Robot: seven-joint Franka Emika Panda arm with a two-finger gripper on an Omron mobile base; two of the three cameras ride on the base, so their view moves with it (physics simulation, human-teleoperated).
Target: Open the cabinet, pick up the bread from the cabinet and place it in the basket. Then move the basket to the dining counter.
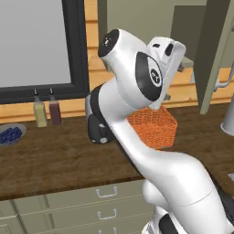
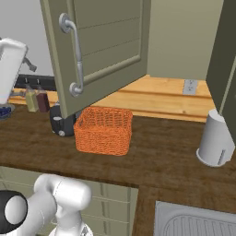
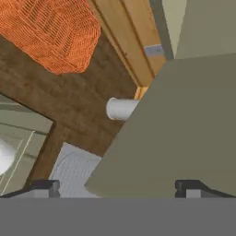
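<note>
The cabinet door [image 2: 99,50] hangs swung out over the basket [image 2: 103,130]; a careless reach could strike its edge. The white cylinder [image 2: 214,138] stands right of the basket on the tabletop [image 2: 170,161], two bottles [image 2: 37,100] left. The gripper [image 3: 117,186] has jaws wide apart, empty. No bread is visible.

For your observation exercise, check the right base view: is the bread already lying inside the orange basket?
No: the basket on the wooden worktop shows only bare orange weave inside, with no dark lump in it.
</note>
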